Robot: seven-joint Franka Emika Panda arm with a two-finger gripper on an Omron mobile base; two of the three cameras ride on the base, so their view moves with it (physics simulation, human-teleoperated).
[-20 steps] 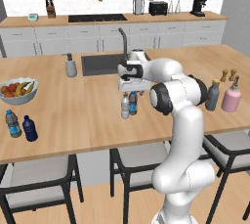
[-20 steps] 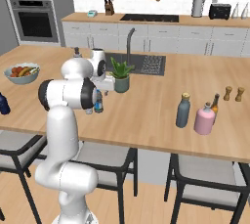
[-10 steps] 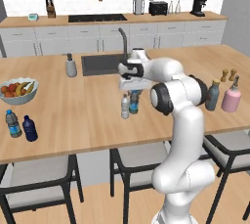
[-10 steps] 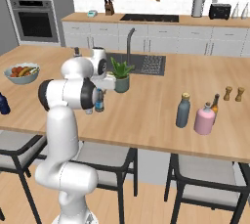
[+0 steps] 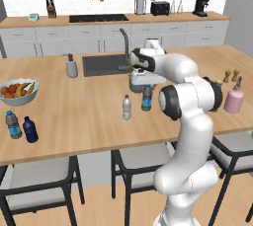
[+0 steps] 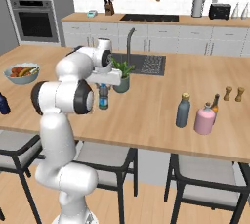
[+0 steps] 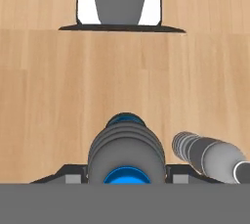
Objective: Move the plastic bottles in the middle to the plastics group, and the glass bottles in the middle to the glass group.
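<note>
A: Where is the hand (image 5: 147, 88), and what has it got?

B: It hangs over the middle of the wooden tabletop (image 5: 89, 116), just in front of the sink; its fingers are closed in on the small blue-labelled plastic water bottle with the blue cap (image 5: 147, 98); in the hand view that bottle (image 7: 126, 154) sits right between the tips, seen from above; it stands upright, and I cannot tell whether it has left the wood.

A: And beside it?

B: The small clear-whitish plastic bottle with the white cap (image 5: 127, 108) stands just beside it, untouched; a potted green plant (image 6: 121, 77) is close behind.

A: How far along is the sorting, would you say?

B: Barely begun, by my judgement; the plastics group, a solid navy small bottle (image 5: 30, 130) and a clear blue-labelled one (image 5: 13, 125), waits at the far left end near the fruit bowl (image 5: 19, 92), well apart from the hand; both middle water bottles have yet to get there.

A: The glass?

B: The slate-grey broad-shouldered glass bottle with the tan cap (image 6: 182, 111) stands just beside the pink round-bodied bottle with the thin dark neck (image 6: 204, 119); whether that counts as placed, I cannot say.
</note>
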